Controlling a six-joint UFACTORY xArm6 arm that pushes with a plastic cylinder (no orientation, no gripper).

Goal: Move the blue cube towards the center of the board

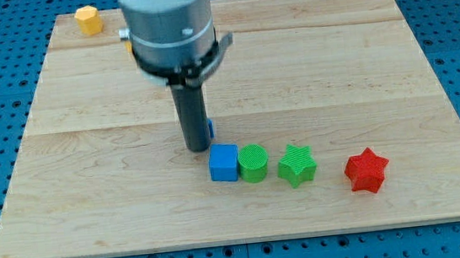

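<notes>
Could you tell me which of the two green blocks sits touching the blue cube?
The round green cylinder, pressed against the blue cube; the green star stands apart, rightward.

Row of blocks low on the board, open wood around it

My tip [197, 148] stands just above and left of the blue cube [224, 162], which touches the green cylinder [253, 162] on its right, so nothing passes between those two. Narrow gaps separate the cylinder from the green star [298, 165] and that from the red star [366, 170]. A small blue piece [210, 128] sits against the rod's right side. The yellow block [88, 20] sits far off at upper left. The board [359, 66] lies bare across its right and upper middle, and along its left side.
</notes>
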